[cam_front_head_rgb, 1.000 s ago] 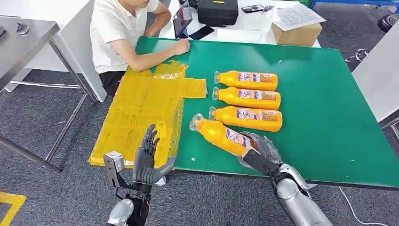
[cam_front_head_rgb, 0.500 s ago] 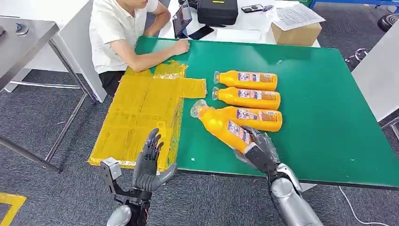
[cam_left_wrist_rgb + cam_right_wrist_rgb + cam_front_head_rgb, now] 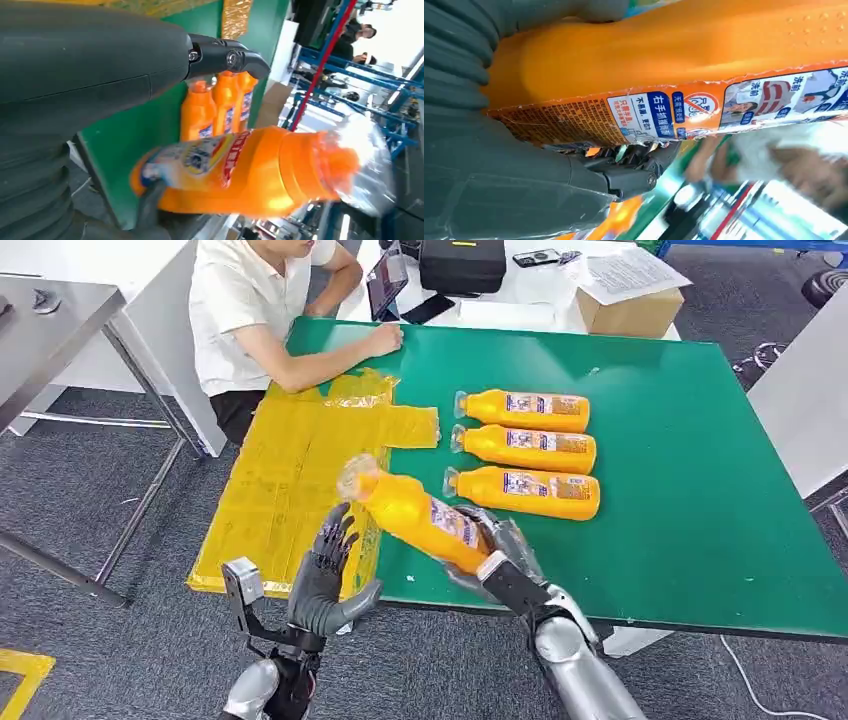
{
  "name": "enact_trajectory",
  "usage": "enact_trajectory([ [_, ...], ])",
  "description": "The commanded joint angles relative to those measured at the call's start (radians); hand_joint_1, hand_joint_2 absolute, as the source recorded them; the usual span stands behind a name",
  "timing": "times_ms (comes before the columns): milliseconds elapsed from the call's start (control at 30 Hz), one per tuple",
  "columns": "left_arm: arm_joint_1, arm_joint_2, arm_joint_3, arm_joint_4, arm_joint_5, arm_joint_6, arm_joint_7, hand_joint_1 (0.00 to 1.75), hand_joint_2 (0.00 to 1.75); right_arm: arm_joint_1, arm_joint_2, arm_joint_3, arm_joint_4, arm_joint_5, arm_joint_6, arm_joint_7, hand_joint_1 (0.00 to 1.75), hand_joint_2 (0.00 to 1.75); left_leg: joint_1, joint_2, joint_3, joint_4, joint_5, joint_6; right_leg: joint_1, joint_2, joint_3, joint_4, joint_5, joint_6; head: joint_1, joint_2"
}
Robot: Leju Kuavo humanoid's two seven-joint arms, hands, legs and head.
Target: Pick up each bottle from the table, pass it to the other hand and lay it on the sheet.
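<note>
A person (image 3: pixel 250 310) is sitting at the bench's (image 3: pixel 680 470) far corner, resting a forearm on it. A box (image 3: pixel 632 308), papers (image 3: pixel 632 272) and a black case (image 3: pixel 462 264) are lying behind.

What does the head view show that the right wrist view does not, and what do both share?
Head view alone: the yellow sheet, three bottles lying in a row on the green table, the left hand with fingers spread, holding nothing. Right wrist view alone: the fine print on the label of the held bottle. Both: the right hand gripping the held bottle at its base end, and a person in a white shirt.
</note>
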Motion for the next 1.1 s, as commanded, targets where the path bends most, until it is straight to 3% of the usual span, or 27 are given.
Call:
enact_trajectory([
  [33,-0.104,-0.006,-0.011,0.082,0.026,0.017,0.010,0.00,1.75,-0.036,0.023,0.165,0.007,-0.030,0.031,-0.006,1.54,1.75,0.001,0.001,0.002,0.000,-0.001,-0.001,0.001,0.001,0.002,0.000,0.000,-0.002,0.000,0.000],
  [233,-0.140,-0.015,-0.029,0.101,0.062,0.016,0.022,0.00,1.75,-0.078,0.042,0.265,0.045,0.034,-0.013,-0.038,1.48,1.75,0.002,0.001,0.003,0.000,-0.002,-0.002,0.002,0.002,0.003,0.000,-0.001,-0.002,0.000,0.000],
  [567,-0.125,-0.009,-0.050,0.062,0.097,-0.036,0.023,0.00,1.75,-0.095,0.055,0.274,0.097,-0.010,0.012,-0.038,1.48,1.75,0.002,0.002,0.004,-0.001,-0.002,-0.002,0.002,0.002,0.004,-0.001,-0.001,-0.002,0.000,0.000],
  [667,-0.129,0.009,-0.078,0.061,0.092,-0.089,0.026,0.00,1.75,-0.121,0.067,0.287,0.155,0.005,-0.004,-0.034,1.40,1.75,0.002,0.001,0.005,-0.001,-0.002,-0.002,0.002,0.002,0.005,-0.001,-0.001,-0.003,0.000,0.000],
  [700,-0.130,0.008,-0.077,0.067,0.093,-0.088,0.027,0.14,1.75,-0.126,0.072,0.286,0.165,0.003,-0.002,-0.035,1.38,1.75,0.001,0.002,0.004,-0.001,-0.001,-0.002,0.001,0.002,0.003,-0.001,-0.001,-0.002,0.000,0.000],
  [733,-0.135,0.007,-0.078,0.076,0.092,-0.089,0.029,0.54,1.75,-0.132,0.078,0.284,0.178,-0.003,0.001,-0.040,1.40,1.75,0.002,0.003,0.005,0.000,-0.002,-0.002,0.002,0.003,0.004,-0.001,-0.001,-0.003,0.000,0.000],
  [767,-0.141,0.009,-0.082,0.091,0.092,-0.102,0.033,1.45,1.75,-0.140,0.083,0.288,0.188,-0.008,0.006,-0.045,1.40,1.75,0.001,0.002,0.003,-0.001,-0.001,-0.002,0.001,0.002,0.002,0.000,0.000,-0.002,0.000,0.000],
  [800,-0.144,0.009,-0.083,0.098,0.100,-0.119,0.037,1.75,1.75,-0.143,0.087,0.288,0.190,-0.016,0.015,-0.050,1.41,1.75,0.001,0.002,0.005,-0.001,-0.001,-0.002,0.001,0.002,0.004,-0.001,-0.001,-0.002,0.000,0.000],
  [867,-0.147,0.010,-0.086,0.105,0.090,-0.143,0.022,1.75,1.75,-0.142,0.091,0.286,0.187,-0.042,0.048,-0.054,1.31,1.75,0.001,0.002,0.004,-0.001,-0.001,-0.002,0.001,0.002,0.004,-0.001,-0.001,-0.002,0.000,0.000],
  [900,-0.147,0.008,-0.085,0.103,0.088,-0.148,0.019,1.75,1.75,-0.140,0.092,0.285,0.187,-0.049,0.057,-0.054,1.12,1.75,0.001,0.001,0.003,-0.001,-0.001,-0.002,0.001,0.002,0.003,-0.001,0.000,-0.002,0.000,0.000],
  [1000,-0.147,0.008,-0.085,0.103,0.088,-0.147,0.019,1.75,1.75,-0.138,0.091,0.285,0.188,-0.049,0.057,-0.054,1.12,1.75,0.001,0.001,0.002,-0.001,0.000,-0.001,0.001,0.001,0.002,0.000,0.000,-0.001,0.000,0.000],
  [1100,-0.144,0.008,-0.082,0.092,0.092,-0.172,0.012,1.75,1.75,-0.136,0.090,0.283,0.190,-0.075,0.101,-0.057,0.16,1.75,0.002,0.001,0.004,-0.001,-0.001,-0.002,0.001,0.001,0.004,-0.001,-0.001,-0.002,0.000,0.000],
])
